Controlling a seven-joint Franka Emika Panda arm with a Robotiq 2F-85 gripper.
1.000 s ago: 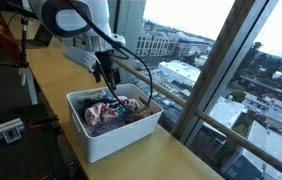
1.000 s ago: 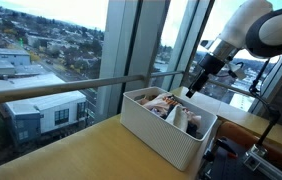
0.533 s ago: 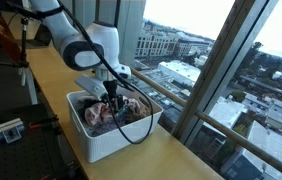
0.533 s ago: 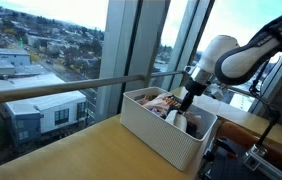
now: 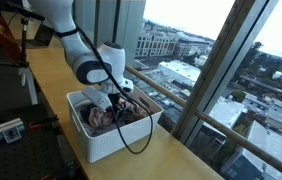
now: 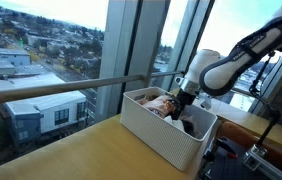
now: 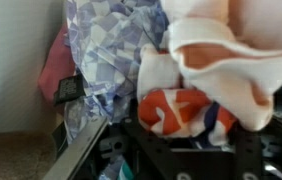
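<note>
A white bin (image 5: 103,148) stands on the wooden counter and is full of crumpled clothes; it also shows in the exterior view from the far side (image 6: 164,140). My gripper (image 5: 114,104) is lowered into the bin among the clothes (image 6: 181,112). In the wrist view the gripper (image 7: 186,138) is open, its dark fingers (image 7: 109,150) standing wide on either side of an orange-and-white cloth (image 7: 179,112). A white and peach cloth (image 7: 221,50) lies just beyond it. A blue-and-white patterned cloth (image 7: 106,50) and a pink cloth (image 7: 51,70) lie to the left.
The wooden counter (image 5: 171,160) runs along tall windows (image 5: 211,60) with dark frames. A grey rail (image 6: 51,90) crosses the glass. Black stands and equipment (image 5: 1,125) are beside the counter, and the bin's inner wall (image 7: 11,60) is close on the left.
The arm has dropped from above the bin's far edge down into the bin, so the gripper is now among the clothes.
</note>
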